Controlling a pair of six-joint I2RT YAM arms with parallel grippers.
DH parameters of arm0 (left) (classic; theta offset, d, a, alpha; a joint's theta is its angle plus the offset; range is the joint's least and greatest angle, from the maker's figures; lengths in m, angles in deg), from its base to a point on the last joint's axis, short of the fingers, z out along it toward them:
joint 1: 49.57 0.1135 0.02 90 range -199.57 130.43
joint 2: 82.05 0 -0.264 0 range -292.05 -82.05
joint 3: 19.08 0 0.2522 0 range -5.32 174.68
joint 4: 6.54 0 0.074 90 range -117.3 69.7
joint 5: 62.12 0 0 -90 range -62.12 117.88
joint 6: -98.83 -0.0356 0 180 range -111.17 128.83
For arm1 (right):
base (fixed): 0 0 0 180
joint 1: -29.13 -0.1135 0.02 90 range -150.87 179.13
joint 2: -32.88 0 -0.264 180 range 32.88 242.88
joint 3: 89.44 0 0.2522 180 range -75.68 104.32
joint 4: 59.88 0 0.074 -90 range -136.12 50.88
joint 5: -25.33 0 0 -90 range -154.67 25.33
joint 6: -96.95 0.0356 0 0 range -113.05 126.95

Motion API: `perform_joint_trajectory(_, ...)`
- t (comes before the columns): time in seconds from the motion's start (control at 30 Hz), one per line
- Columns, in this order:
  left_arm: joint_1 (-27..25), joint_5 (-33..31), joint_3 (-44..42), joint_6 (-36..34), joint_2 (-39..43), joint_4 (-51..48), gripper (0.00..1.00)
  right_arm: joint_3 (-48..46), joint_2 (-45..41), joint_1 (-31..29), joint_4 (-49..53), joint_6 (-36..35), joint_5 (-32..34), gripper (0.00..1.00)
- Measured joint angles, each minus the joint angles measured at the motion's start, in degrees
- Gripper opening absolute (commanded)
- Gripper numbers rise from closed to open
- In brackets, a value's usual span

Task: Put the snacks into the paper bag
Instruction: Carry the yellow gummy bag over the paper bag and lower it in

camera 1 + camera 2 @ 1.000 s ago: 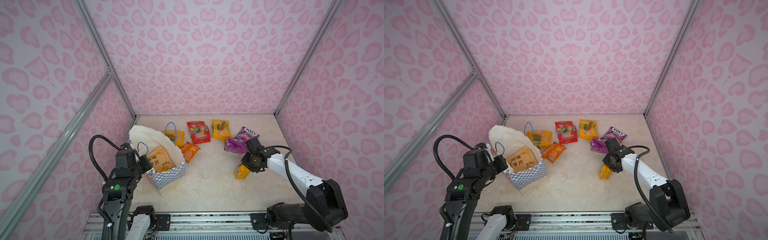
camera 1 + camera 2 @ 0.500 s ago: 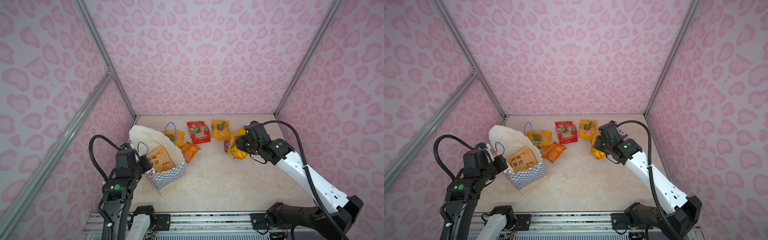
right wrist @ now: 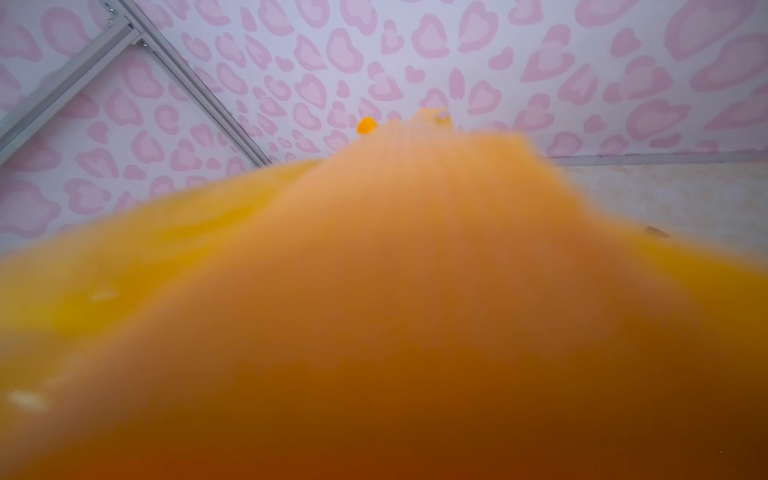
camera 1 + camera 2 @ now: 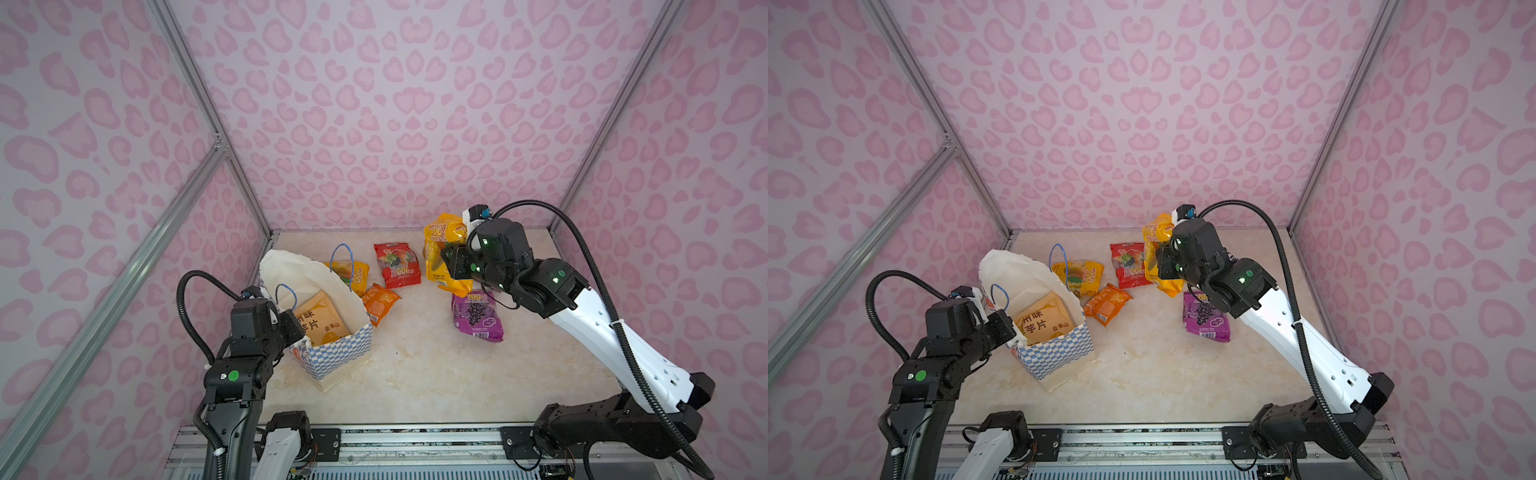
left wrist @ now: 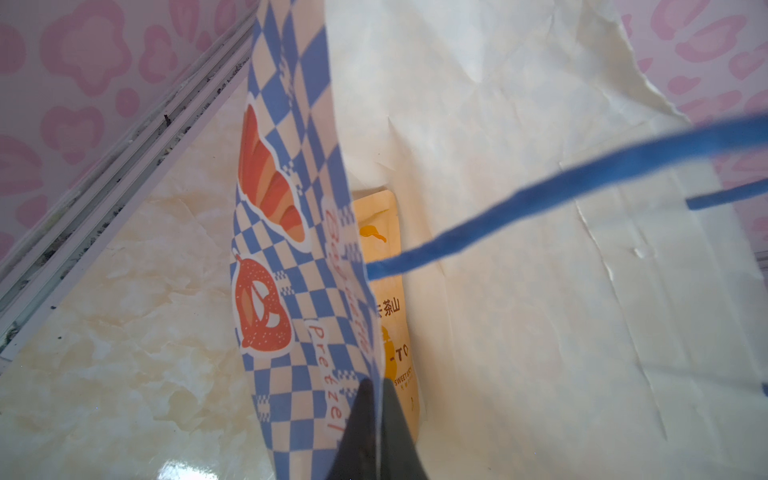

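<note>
The white paper bag [image 4: 332, 353] [image 4: 1054, 353] stands open at the left, and a tan packet [image 4: 320, 320] lies inside it. My left gripper [image 4: 297, 328] [image 5: 376, 432] is shut on the bag's near wall, pinching the checkered paper [image 5: 291, 291]. My right gripper [image 4: 451, 262] [image 4: 1163, 264] is shut on a yellow snack packet [image 4: 440, 237] [image 4: 1154, 237] held in the air over the back of the table. That packet [image 3: 374, 311] fills the right wrist view and hides the fingers. On the table lie red [image 4: 397, 266], yellow [image 4: 355, 272], orange [image 4: 380, 303] and purple [image 4: 476, 316] packets.
Pink patterned walls with metal frame posts [image 4: 208, 137] close in the marble tabletop [image 4: 436, 374] on three sides. The bag's blue cord handles [image 4: 343, 262] stick up beside the yellow packet behind it. The right arm [image 4: 602, 332] stretches across the right side.
My right gripper has lifted the yellow packet from the table's front right, up and toward the back middle. The left gripper and the bag have stayed still.
</note>
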Motion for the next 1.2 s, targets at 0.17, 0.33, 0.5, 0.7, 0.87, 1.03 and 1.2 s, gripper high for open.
perform_joint_trajectory(0.17,0.0,0.15,0.0,0.2,0.07,0.0,0.03,7.34,3.28,-5.22,-1.07,-3.87,-1.33,0.34)
perform_joint_trajectory(0.33,0.0,0.48,0.0,0.52,0.37,0.02,0.03,18.05,8.81,-12.02,-1.64,-8.04,-2.69,0.34)
perform_joint_trajectory(0.5,0.0,0.9,0.0,0.66,0.52,0.02,0.03,31.1,17.05,-18.05,-2.93,-11.26,-5.44,0.36)
perform_joint_trajectory(0.7,0.0,0.87,0.0,0.66,1.79,-0.13,0.03,40.96,27.8,-21.07,-4.26,-12.0,-10.21,0.35)
perform_joint_trajectory(0.87,0.0,0.85,0.0,0.66,1.92,-0.22,0.03,43.63,36.3,-21.0,-1.77,-9.81,-11.96,0.33)
perform_joint_trajectory(1.03,0.0,0.83,0.0,0.85,2.38,-0.22,0.03,43.8,41.68,-20.37,0.57,-8.79,-13.2,0.32)
perform_joint_trajectory(1.2,0.0,0.79,-0.04,1.25,2.67,-0.22,0.03,44.54,47.21,-19.96,2.62,-7.54,-13.33,0.32)
